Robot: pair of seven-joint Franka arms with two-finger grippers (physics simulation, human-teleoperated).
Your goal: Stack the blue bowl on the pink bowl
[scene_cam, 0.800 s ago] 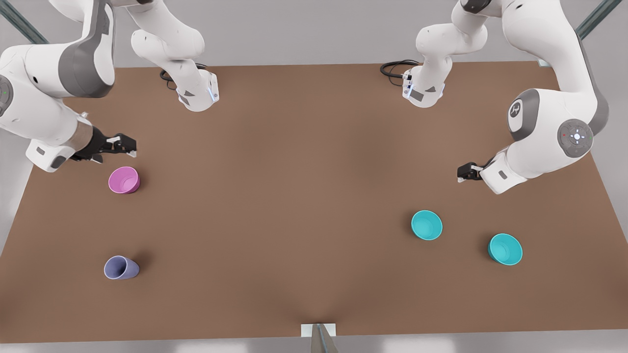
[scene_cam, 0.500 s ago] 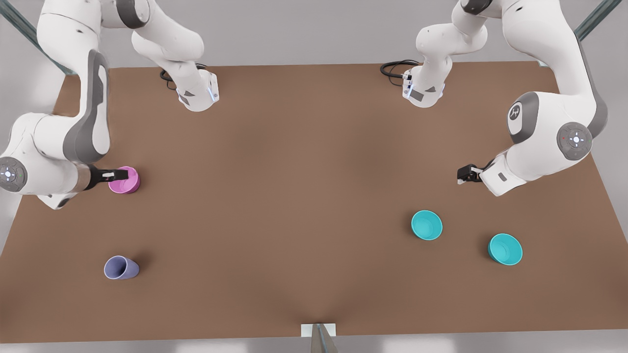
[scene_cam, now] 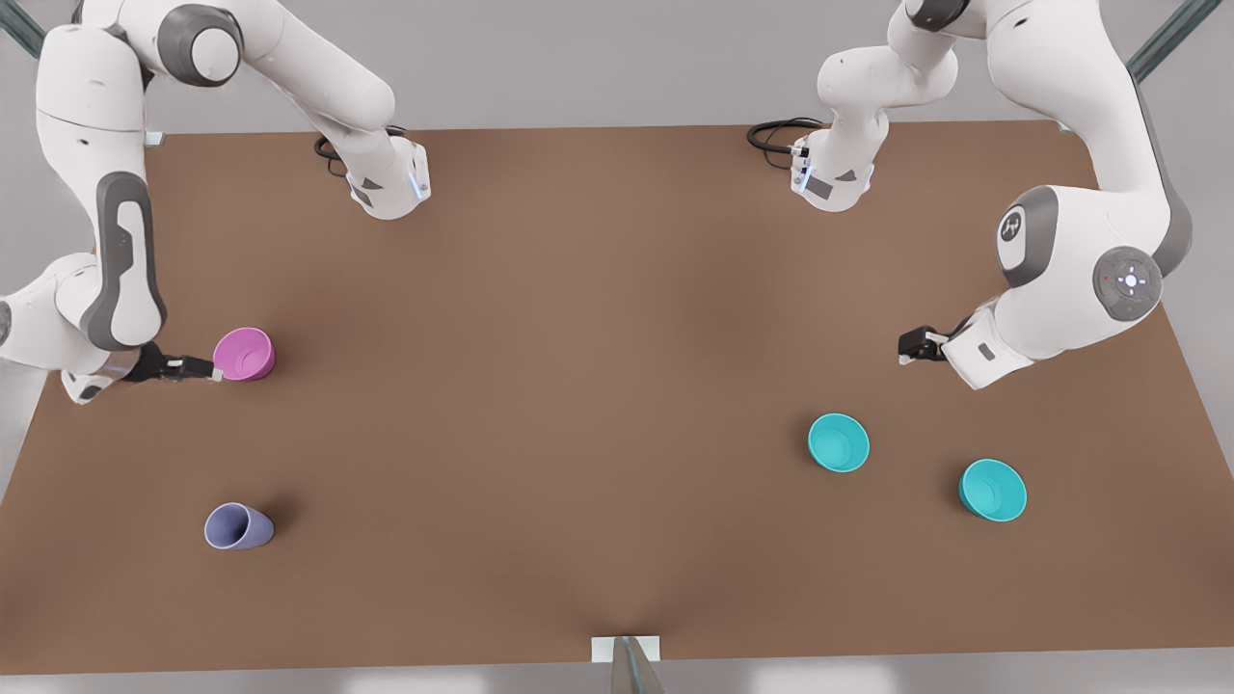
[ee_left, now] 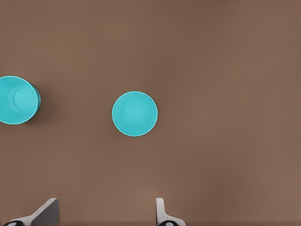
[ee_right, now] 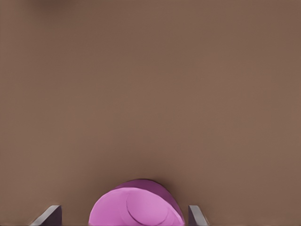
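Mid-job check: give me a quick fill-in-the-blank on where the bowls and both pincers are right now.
1. The right pincer is beside the ____ bowl, fingers open either side of it.
2. The left pincer, also open, hangs above two ____ bowls, the nearer one the blue bowl, the other teal bowl farther off.
3. The lavender cup is on the table, on the front view's ____ side.

Missing words: pink; teal; left

Pink bowl [scene_cam: 244, 354] opposite blue bowl [scene_cam: 838, 442]
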